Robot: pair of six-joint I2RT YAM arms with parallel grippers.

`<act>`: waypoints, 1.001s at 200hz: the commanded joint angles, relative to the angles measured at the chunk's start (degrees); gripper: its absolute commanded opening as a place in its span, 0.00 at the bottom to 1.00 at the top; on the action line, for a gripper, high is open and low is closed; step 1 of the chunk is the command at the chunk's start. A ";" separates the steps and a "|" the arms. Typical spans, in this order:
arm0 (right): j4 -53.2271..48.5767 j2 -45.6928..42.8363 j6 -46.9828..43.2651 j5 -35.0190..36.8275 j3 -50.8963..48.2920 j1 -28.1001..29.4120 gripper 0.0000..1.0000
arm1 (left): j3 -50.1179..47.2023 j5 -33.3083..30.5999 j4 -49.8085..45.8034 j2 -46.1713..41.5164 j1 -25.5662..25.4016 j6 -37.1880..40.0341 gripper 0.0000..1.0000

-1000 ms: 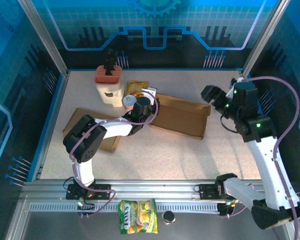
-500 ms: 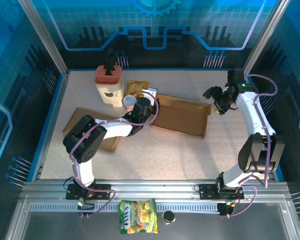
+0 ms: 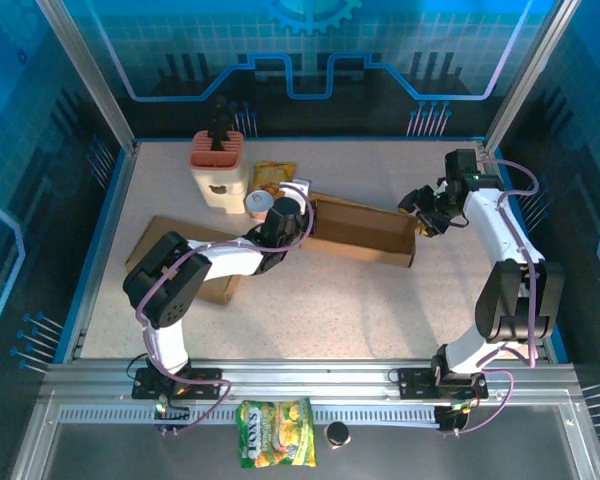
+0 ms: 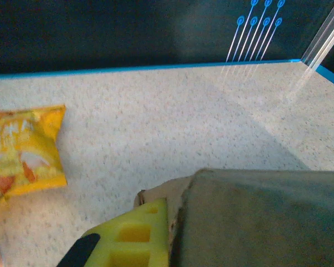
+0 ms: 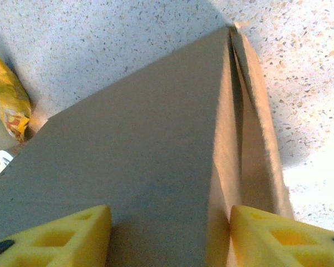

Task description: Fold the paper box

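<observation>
- The right gripper (image 3: 420,205) has come down and turned over the last second. It now straddles the right end of the paper box (image 3: 365,232).
- Its jaws are narrower than before, about half open, with yellow fingers (image 5: 53,233) on either side of the cardboard. Whether they press it I cannot tell.
- The left gripper (image 3: 302,193) has stayed at the box's left end. It is closed and seems to pinch a flap beside its finger pad (image 4: 134,233).
- The box lies mid-table and looks narrower from above than before.
- The snack bag (image 3: 275,447) on the near rail has large lettering on it.
- A dark-capped item (image 3: 336,434) sits just beside the bag.
- Far left stand a peach-lidded container (image 3: 218,172), a yellow snack packet (image 3: 273,176) and a cup (image 3: 258,203), the last two near the left gripper.
- A flat cardboard sheet (image 3: 150,252) lies under the left arm.
</observation>
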 commanded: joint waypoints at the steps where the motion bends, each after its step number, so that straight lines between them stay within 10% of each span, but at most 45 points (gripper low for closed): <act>1: -0.56 -1.61 -2.62 1.51 -2.87 1.50 0.53 | -2.93 4.66 -6.96 -2.99 -1.57 -6.54 0.16; 49: -0.47 -3.55 -5.70 5.19 -6.51 3.53 0.50 | -6.04 8.94 -14.92 -10.70 -1.86 -12.03 0.41; 149: 0.58 -4.11 -9.37 10.18 -11.86 5.53 0.55 | -13.07 18.70 -32.97 -28.00 -4.51 -27.61 0.60; 200: 0.29 -2.51 -12.57 9.47 -12.83 5.78 0.67 | 3.20 17.95 -55.18 -31.23 1.62 -23.90 0.66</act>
